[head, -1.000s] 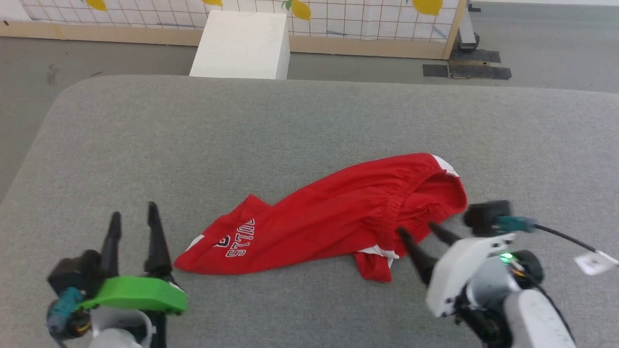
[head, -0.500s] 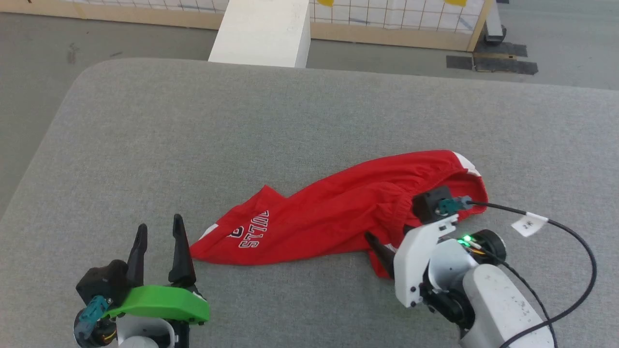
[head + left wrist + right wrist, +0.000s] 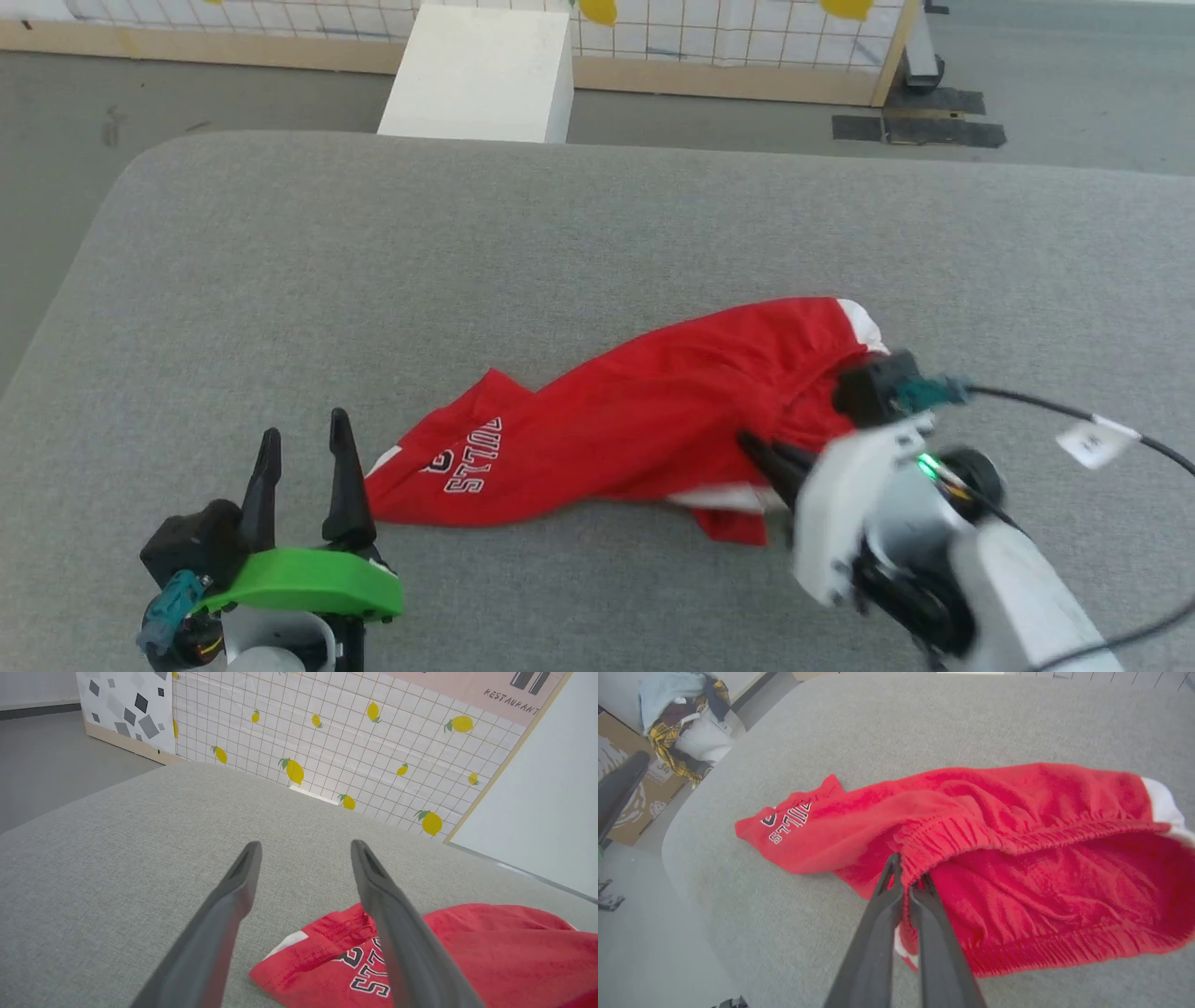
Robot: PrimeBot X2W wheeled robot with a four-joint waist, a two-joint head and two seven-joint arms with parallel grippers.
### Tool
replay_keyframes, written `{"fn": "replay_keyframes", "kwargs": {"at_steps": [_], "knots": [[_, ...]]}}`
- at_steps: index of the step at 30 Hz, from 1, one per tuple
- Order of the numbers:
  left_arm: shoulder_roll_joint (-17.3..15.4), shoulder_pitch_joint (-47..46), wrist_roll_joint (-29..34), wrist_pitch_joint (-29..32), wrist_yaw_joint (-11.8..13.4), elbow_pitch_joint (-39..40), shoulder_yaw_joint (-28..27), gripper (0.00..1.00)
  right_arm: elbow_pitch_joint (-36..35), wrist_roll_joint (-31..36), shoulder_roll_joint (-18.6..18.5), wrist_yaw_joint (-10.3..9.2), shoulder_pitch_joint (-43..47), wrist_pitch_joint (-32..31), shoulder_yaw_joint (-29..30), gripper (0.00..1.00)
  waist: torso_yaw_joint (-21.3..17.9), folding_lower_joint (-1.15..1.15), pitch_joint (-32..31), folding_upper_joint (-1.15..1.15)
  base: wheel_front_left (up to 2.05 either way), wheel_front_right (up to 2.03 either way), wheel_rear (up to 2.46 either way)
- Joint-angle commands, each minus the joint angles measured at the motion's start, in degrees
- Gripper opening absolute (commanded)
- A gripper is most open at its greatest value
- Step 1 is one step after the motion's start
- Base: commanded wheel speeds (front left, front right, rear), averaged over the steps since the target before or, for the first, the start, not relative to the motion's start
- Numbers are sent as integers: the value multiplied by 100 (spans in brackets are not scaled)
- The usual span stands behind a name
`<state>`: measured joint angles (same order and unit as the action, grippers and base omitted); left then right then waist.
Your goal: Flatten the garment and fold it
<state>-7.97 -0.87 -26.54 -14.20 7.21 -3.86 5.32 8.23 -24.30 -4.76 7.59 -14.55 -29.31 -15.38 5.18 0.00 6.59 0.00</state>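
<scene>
Jaws pinching the waistband point(image 3: 971, 833), the right gripper point(image 3: 909, 879) holds the garment point(image 3: 1017, 868). The left gripper point(image 3: 303, 848), jaws spread, hovers beside the printed leg point(image 3: 327, 956).

Holds left jaws apart, right jaws pinched.

Holds the left gripper point(image 3: 304, 427) low at the lower left of the head view, above a green wrist cover point(image 3: 308, 574), with its two dark fingers point(image 3: 243, 877) pointing up and spread wide. Reaches in from the lower right with the pale right forearm point(image 3: 1027, 597), its white wrist housing point(image 3: 840, 504) blurred and showing a small green light, a black cable point(image 3: 1027, 399) trailing off to the right. Points the right gripper point(image 3: 909, 870) up and to the left, with its fingers drawn close together and nipping the gathered elastic edge of the garment point(image 3: 1017, 812) between the tips.
</scene>
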Motion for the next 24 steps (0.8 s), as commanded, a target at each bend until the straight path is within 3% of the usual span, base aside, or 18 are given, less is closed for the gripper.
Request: {"fn": "replay_keyframes", "kwargs": {"at_steps": [1,5,10,15,16,17,24], "knots": [[-13,-39,-26,15,40,37,-2,100,-264,-130,-238,-10,421,-336,151,0,-85,0,-35,0,0,0,0],[-26,16,-66,87,88,67,-24,100,-1089,-464,-493,-10,1500,-1461,869,0,-227,0,-52,0,0,0,0],[-18,27,-100,201,101,57,35,100,-1647,-431,-288,-10,2621,-2808,1628,0,-359,0,-33,0,0,0,0],[4,-8,-146,324,101,-8,103,100,-1919,-126,29,-10,2868,-3082,2057,0,-441,0,-6,0,0,0,0],[5,-12,-157,354,102,-23,114,100,-1979,-170,96,-10,2788,-2872,2166,87,-460,0,-6,0,0,0,0],[2,-12,-161,364,107,-28,116,100,-2017,-301,136,-10,2708,-2695,2241,100,-476,0,-9,0,0,0,0],[-52,-203,-211,581,50,6,204,100,-2044,-598,186,-10,1900,-615,3212,100,-594,0,-72,0,0,0,0]]}}
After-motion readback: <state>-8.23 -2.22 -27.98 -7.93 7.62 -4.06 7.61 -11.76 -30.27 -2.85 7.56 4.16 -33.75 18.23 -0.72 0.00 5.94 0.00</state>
